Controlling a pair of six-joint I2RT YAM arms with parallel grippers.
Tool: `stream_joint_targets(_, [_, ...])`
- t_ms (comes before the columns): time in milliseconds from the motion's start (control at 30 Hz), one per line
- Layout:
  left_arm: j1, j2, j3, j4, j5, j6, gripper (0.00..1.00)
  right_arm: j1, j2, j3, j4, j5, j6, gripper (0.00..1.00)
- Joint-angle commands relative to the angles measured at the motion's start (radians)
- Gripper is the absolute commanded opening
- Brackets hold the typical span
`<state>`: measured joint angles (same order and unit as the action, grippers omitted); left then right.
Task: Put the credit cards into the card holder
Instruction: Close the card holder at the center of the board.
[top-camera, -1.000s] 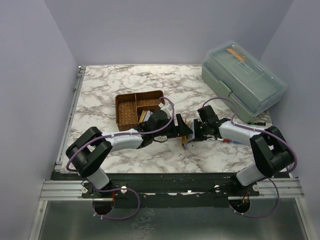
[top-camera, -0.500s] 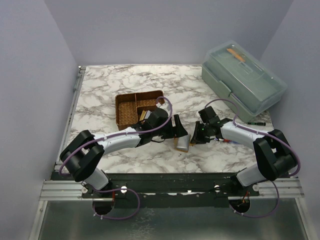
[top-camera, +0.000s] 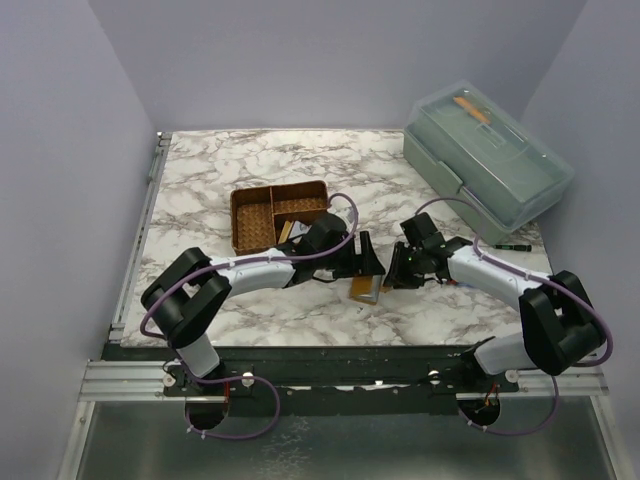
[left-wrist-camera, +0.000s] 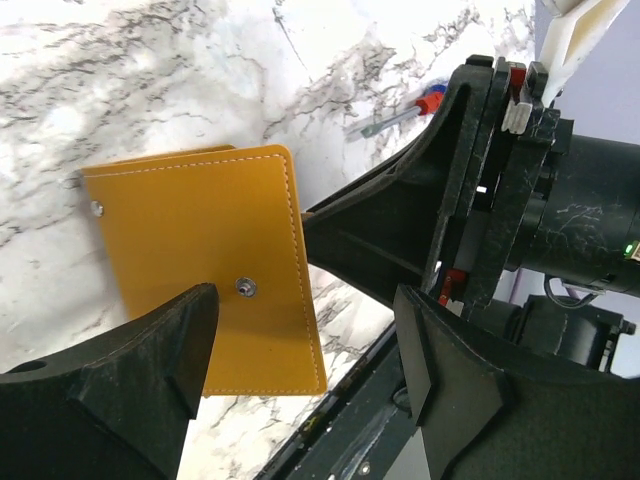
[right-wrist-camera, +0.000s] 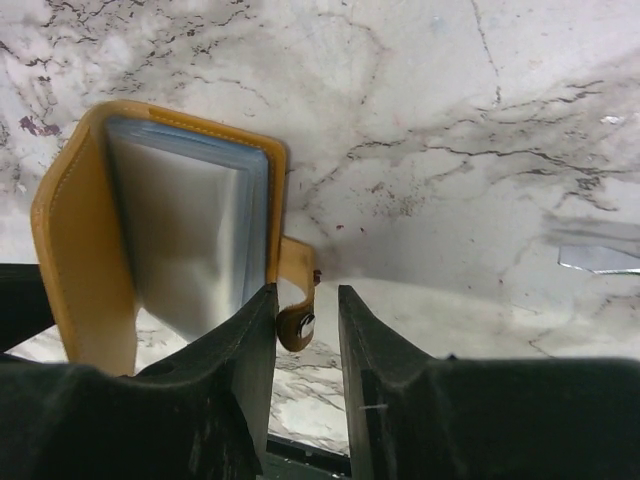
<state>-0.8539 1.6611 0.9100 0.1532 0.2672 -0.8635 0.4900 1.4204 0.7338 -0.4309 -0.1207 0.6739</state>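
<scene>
The orange-tan card holder (top-camera: 365, 289) lies on the marble table between my two grippers. In the left wrist view its cover is raised, with a snap stud. My left gripper (left-wrist-camera: 300, 375) is open and empty, hovering over the holder. In the right wrist view the holder (right-wrist-camera: 90, 250) is partly open and shows clear sleeves. My right gripper (right-wrist-camera: 305, 340) stands narrowly open around its snap tab (right-wrist-camera: 296, 300), with a gap on one side. A yellowish flat piece (top-camera: 286, 232), perhaps a credit card, sits in the basket; no other cards are clearly visible.
A brown woven divided basket (top-camera: 262, 218) stands behind the left arm. A grey-green lidded plastic box (top-camera: 488, 165) fills the back right corner. A black pen (top-camera: 512, 245) lies beside it and a red-and-blue screwdriver (left-wrist-camera: 402, 113) lies near the right gripper.
One second ago the card holder was held up between the two grippers. Now it lies on the table, the left gripper has let go, and the right gripper is at its tab.
</scene>
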Motion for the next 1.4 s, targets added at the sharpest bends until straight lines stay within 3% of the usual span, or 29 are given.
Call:
stream_joint_targets(0, [-0.014, 0.041, 0.014, 0.077, 0.089, -0.030, 0.76, 0.007, -0.029, 0.021, -0.075, 0.067, 0.018, 0.34])
stream_joint_targets(467, [-0.022, 0.056, -0.045, 0.118, 0.074, -0.063, 0.66, 0.007, -0.067, 0.054, -0.187, 0.159, 0.023, 0.34])
stream_joint_targets(767, [-0.023, 0.053, -0.072, 0.093, 0.051, -0.056, 0.57, 0.007, -0.077, 0.064, -0.178, 0.142, 0.010, 0.13])
stream_joint_targets(1000, [-0.022, 0.041, -0.083, 0.068, 0.032, -0.045, 0.50, 0.007, -0.074, 0.052, -0.138, 0.141, -0.014, 0.04])
stream_joint_targets(1367, [-0.022, 0.029, -0.094, 0.001, -0.001, -0.016, 0.38, 0.007, -0.016, 0.049, -0.084, 0.157, -0.039, 0.11])
